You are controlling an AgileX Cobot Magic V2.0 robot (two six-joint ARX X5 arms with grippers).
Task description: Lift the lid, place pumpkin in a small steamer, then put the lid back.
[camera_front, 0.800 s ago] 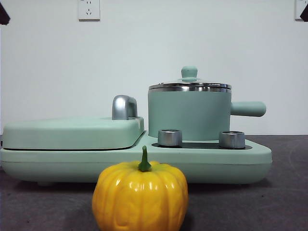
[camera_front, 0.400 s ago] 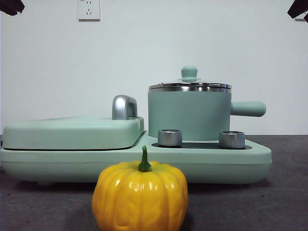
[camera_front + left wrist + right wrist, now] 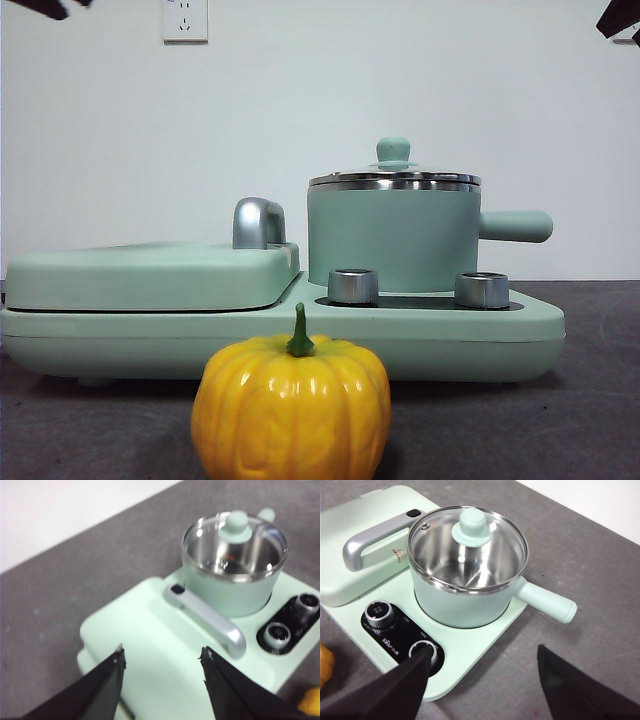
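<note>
The glass lid with its mint-green knob [image 3: 393, 152] [image 3: 471, 524] [image 3: 235, 524] sits closed on the small mint-green steamer [image 3: 393, 235] [image 3: 465, 597] [image 3: 230, 592], whose straight handle points right in the front view. The yellow pumpkin [image 3: 291, 405] stands on the table in front of the cooker; only its edge shows in the right wrist view [image 3: 324, 666] and the left wrist view [image 3: 311, 702]. My left gripper [image 3: 162, 657] is open, high above the griddle cover. My right gripper [image 3: 482, 667] is open, high above the cooker's front right corner. Both hold nothing.
The steamer stands on a wide mint-green cooker base [image 3: 450, 330] with two steel dials [image 3: 353, 286]. A flat griddle cover [image 3: 150, 275] with a silver handle [image 3: 258, 222] lies to the steamer's left. The tabletop is dark grey [image 3: 590, 420], with a white wall behind.
The black tip at the top left of the front view has shifted right along the top edge. The tip at the top right barely moved. Pot, lid and pumpkin are unmoved.
</note>
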